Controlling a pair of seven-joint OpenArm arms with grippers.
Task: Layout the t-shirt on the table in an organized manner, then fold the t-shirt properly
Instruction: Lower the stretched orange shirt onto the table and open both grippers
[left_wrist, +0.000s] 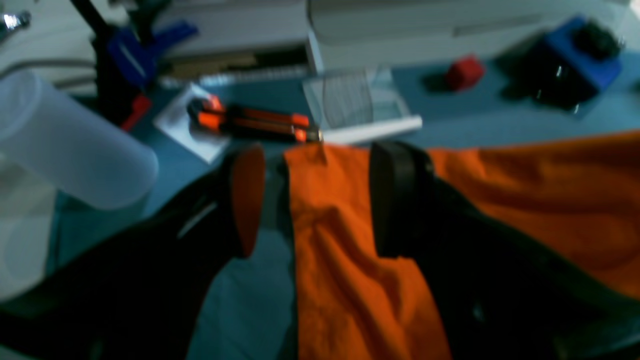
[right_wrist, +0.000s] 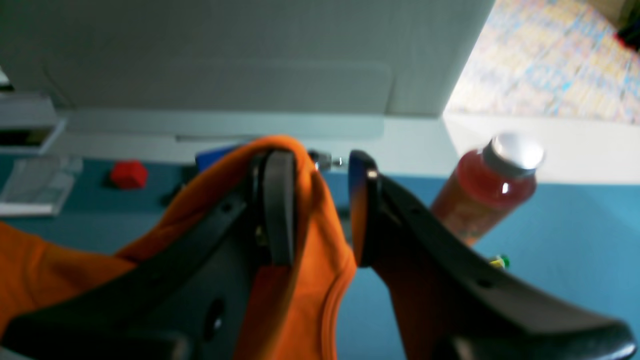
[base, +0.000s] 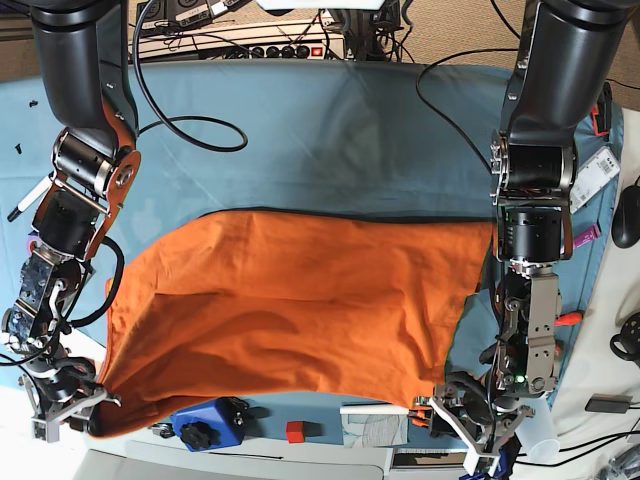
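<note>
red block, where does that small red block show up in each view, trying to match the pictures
Left wrist view: the small red block sits upper right on the blue-teal table cloth, beyond the orange cotton t-shirt.
Right wrist view: it is at mid-left, in front of the pale wall.
Base view: it lies at the bottom centre, just below the shirt's lower edge.
Shared landmark: the blue and black box beside it, also seen in the left wrist view.

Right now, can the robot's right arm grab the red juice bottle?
Not just yet. The right gripper has its jaws only partly open, and the t-shirt drapes over one finger. The bottle stands close ahead with bare table around it.
</note>
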